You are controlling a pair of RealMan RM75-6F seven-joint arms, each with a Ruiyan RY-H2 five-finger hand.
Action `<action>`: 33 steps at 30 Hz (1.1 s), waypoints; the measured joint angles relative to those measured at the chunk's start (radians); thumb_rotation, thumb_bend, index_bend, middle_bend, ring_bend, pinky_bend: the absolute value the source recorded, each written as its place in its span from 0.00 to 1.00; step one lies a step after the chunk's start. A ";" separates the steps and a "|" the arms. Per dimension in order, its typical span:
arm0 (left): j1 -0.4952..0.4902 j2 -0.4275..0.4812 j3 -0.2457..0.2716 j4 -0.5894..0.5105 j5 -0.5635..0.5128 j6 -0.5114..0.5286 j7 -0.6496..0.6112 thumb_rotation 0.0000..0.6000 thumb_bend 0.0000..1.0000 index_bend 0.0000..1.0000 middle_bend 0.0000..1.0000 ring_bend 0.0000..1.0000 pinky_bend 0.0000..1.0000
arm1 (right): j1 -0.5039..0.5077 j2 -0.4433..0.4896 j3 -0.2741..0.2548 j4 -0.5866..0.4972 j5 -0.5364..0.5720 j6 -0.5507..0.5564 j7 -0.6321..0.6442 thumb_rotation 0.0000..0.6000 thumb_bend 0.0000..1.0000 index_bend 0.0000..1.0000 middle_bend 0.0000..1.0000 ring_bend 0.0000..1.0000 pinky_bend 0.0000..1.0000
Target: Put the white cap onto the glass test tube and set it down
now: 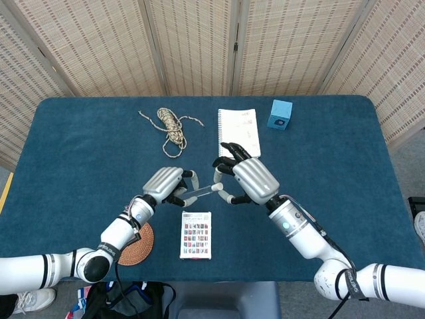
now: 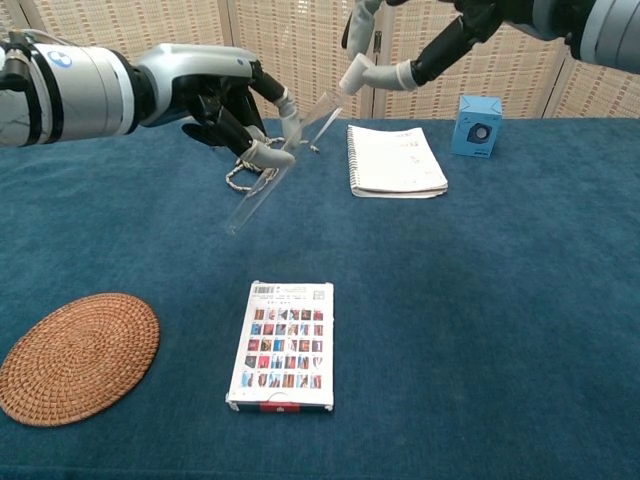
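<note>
My left hand (image 1: 166, 185) (image 2: 222, 100) holds the glass test tube (image 1: 199, 193) (image 2: 280, 165) in the air, slanted with its open end up and toward my right hand. The right hand (image 1: 249, 178) (image 2: 440, 40) pinches the small white cap (image 1: 217, 187) (image 2: 352, 75) between its fingertips. The cap hangs just beside the tube's open end; in the chest view a small gap shows between them. Both hands hover above the blue table (image 1: 319, 159), over its middle.
A card box (image 1: 196, 234) (image 2: 283, 345) lies below the hands. A woven coaster (image 1: 133, 244) (image 2: 78, 355) sits at the front left. Further back lie a rope coil (image 1: 172, 126), a spiral notebook (image 1: 238, 133) (image 2: 395, 160) and a blue cube (image 1: 279, 114) (image 2: 477, 125).
</note>
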State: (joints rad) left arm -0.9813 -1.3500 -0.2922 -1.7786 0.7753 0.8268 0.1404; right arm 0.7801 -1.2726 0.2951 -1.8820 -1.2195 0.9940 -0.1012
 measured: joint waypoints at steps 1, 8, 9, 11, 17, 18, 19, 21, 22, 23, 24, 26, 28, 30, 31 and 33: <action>-0.003 0.000 0.000 -0.001 -0.003 0.001 0.000 1.00 0.40 0.59 0.99 0.94 1.00 | 0.000 0.000 -0.001 -0.001 0.000 0.000 0.001 1.00 0.55 0.69 0.30 0.00 0.00; -0.010 -0.001 0.006 -0.001 -0.006 0.002 0.000 1.00 0.40 0.59 0.99 0.95 1.00 | -0.002 0.003 -0.008 -0.001 0.002 0.003 0.008 1.00 0.55 0.69 0.30 0.00 0.00; -0.011 -0.002 0.006 0.000 -0.007 0.003 0.000 1.00 0.40 0.59 0.99 0.95 1.00 | -0.001 0.003 -0.009 0.001 0.002 0.001 0.009 1.00 0.55 0.69 0.30 0.00 0.00; -0.014 -0.004 0.006 0.001 -0.010 0.004 0.000 1.00 0.40 0.59 0.99 0.94 1.00 | 0.001 0.002 -0.010 0.002 0.002 -0.002 0.011 1.00 0.55 0.69 0.30 0.00 0.00; -0.023 -0.009 0.011 0.005 -0.018 0.005 0.005 1.00 0.40 0.59 0.99 0.94 1.00 | 0.007 0.000 -0.014 0.007 0.007 -0.008 0.012 1.00 0.55 0.69 0.30 0.00 0.00; -0.023 -0.009 0.012 0.006 -0.019 0.006 0.005 1.00 0.40 0.59 0.99 0.94 1.00 | 0.008 -0.001 -0.014 0.008 0.008 -0.009 0.012 1.00 0.55 0.69 0.30 0.00 0.00; -0.025 -0.010 0.013 0.007 -0.021 0.008 0.006 1.00 0.40 0.59 0.99 0.95 1.00 | 0.009 -0.002 -0.014 0.009 0.009 -0.010 0.012 1.00 0.55 0.69 0.30 0.00 0.00; -0.027 -0.013 0.013 0.009 -0.025 0.009 0.007 1.00 0.40 0.59 0.99 0.95 1.00 | 0.012 -0.005 -0.016 0.012 0.010 -0.012 0.010 1.00 0.55 0.69 0.30 0.00 0.00; -0.028 -0.014 0.014 0.011 -0.027 0.009 0.008 1.00 0.40 0.59 0.99 0.94 1.00 | 0.013 -0.005 -0.017 0.012 0.011 -0.014 0.010 1.00 0.55 0.69 0.30 0.00 0.00; -0.029 -0.015 0.015 0.012 -0.029 0.009 0.008 1.00 0.40 0.59 0.99 0.94 1.00 | 0.015 -0.006 -0.018 0.013 0.012 -0.016 0.009 1.00 0.55 0.69 0.30 0.00 0.00; -0.030 -0.015 0.015 0.013 -0.031 0.008 0.008 1.00 0.40 0.59 0.99 0.94 1.00 | 0.017 -0.008 -0.018 0.013 0.014 -0.018 0.007 1.00 0.55 0.69 0.30 0.00 0.00; -0.032 -0.016 0.017 0.015 -0.035 0.006 0.008 1.00 0.40 0.59 0.99 0.94 1.00 | 0.019 -0.010 -0.019 0.014 0.015 -0.018 0.004 1.00 0.55 0.69 0.30 0.00 0.00; -0.034 -0.016 0.018 0.016 -0.037 0.006 0.009 1.00 0.40 0.59 0.99 0.94 1.00 | 0.022 -0.013 -0.020 0.016 0.018 -0.020 0.002 1.00 0.55 0.69 0.30 0.00 0.00; -0.035 -0.015 0.019 0.015 -0.037 0.006 0.009 1.00 0.40 0.59 0.99 0.94 1.00 | 0.024 -0.015 -0.020 0.019 0.020 -0.021 -0.001 1.00 0.55 0.69 0.30 0.00 0.00; -0.036 -0.015 0.020 0.014 -0.037 0.007 0.010 1.00 0.40 0.59 0.99 0.94 1.00 | 0.026 -0.017 -0.020 0.020 0.022 -0.021 -0.001 1.00 0.55 0.69 0.30 0.00 0.00; -0.037 -0.015 0.021 0.014 -0.038 0.006 0.011 1.00 0.40 0.59 0.99 0.95 1.00 | 0.028 -0.019 -0.019 0.022 0.024 -0.022 0.000 1.00 0.55 0.69 0.30 0.00 0.00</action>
State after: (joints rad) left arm -1.0182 -1.3653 -0.2711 -1.7650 0.7377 0.8329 0.1510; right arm 0.8078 -1.2919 0.2760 -1.8601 -1.1953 0.9725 -0.1011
